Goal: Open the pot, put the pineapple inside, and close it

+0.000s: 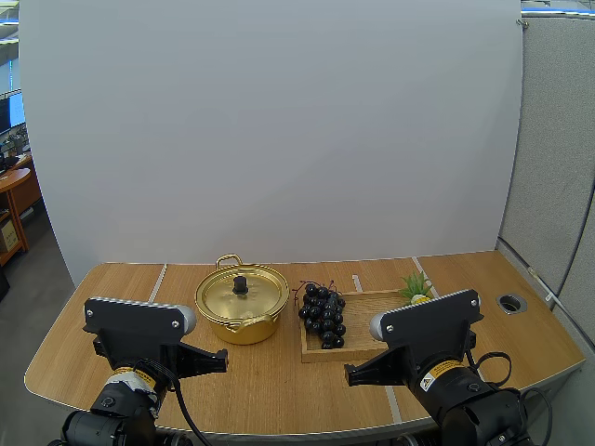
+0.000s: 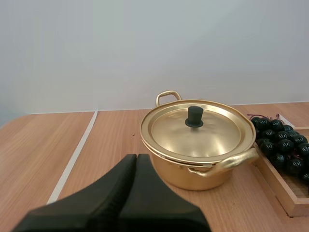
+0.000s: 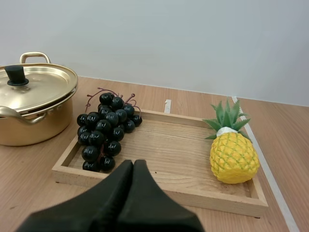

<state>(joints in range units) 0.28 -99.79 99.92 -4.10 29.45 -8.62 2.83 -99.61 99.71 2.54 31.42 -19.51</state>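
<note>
- Pineapple [image 3: 232, 155] stands at the right end of the wooden tray [image 3: 169, 145], ahead of our right gripper [image 3: 133, 164], whose fingers are pressed together on nothing.
- Our left gripper [image 2: 136, 158] is likewise closed and empty, short of the pot [image 2: 193, 171].
- Grapes [image 3: 104, 130] lie on the tray's left end.
- We see the pot's lid [image 2: 203, 133] on, just left of the tray.

The pot [image 1: 244, 330] stands on the surface [image 1: 112, 316] with its lid [image 1: 228, 297] on, just left of the tray [image 1: 367, 314]. The tray holds 2 things: the grapes [image 1: 323, 316] at the end nearest the pot, and the pineapple [image 3: 233, 157] at the right end, apart from them.
</note>
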